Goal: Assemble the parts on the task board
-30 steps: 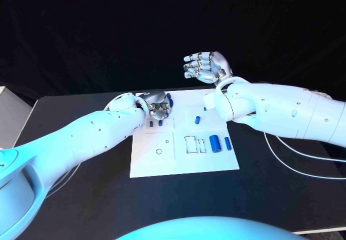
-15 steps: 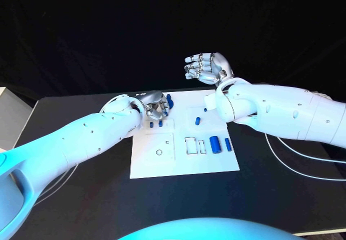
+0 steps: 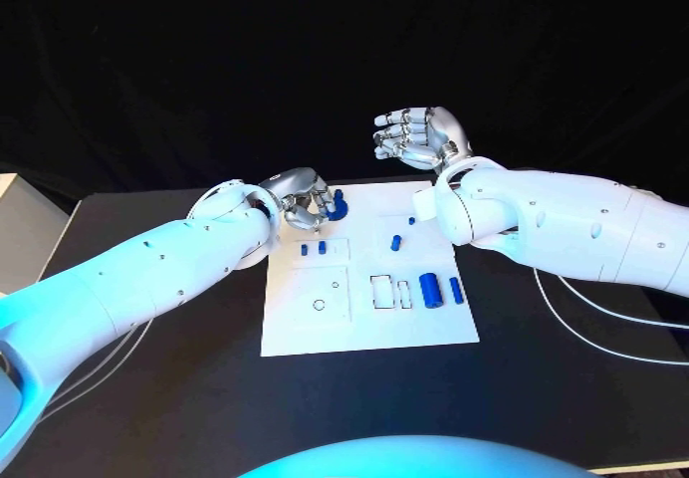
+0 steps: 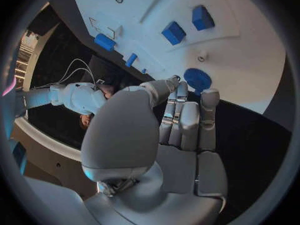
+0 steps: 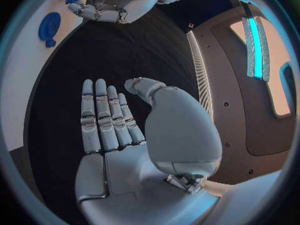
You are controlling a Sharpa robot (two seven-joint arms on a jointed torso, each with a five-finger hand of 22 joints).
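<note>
The white task board [image 3: 366, 321] lies mid-table with several blue parts on it. A round blue part [image 3: 338, 206] stands near its far left corner. My left hand [image 3: 299, 194] hovers just beside it, fingers together and pointing down at the round blue part [image 4: 197, 80]. A small blue speck shows at the left hand's [image 5: 115, 7] fingertips; whether it holds anything is unclear. Two small blue pieces [image 3: 314, 247] lie nearer me, and a blue cylinder [image 3: 429, 289] lies to the right. My right hand [image 3: 416, 134] is raised beyond the board's far edge, holding nothing, fingers [image 5: 103, 117] loosely bent.
My right forearm [image 3: 560, 224] hangs over the board's far right corner. A slim blue piece [image 3: 457, 290] lies by the cylinder. A white box [image 3: 18, 229] sits at the table's left edge. Cables [image 3: 603, 311] trail over the table on the right.
My left hand has lifted off the board and drawn back toward the far left corner, uncovering the round blue part. The right hand has barely moved.
</note>
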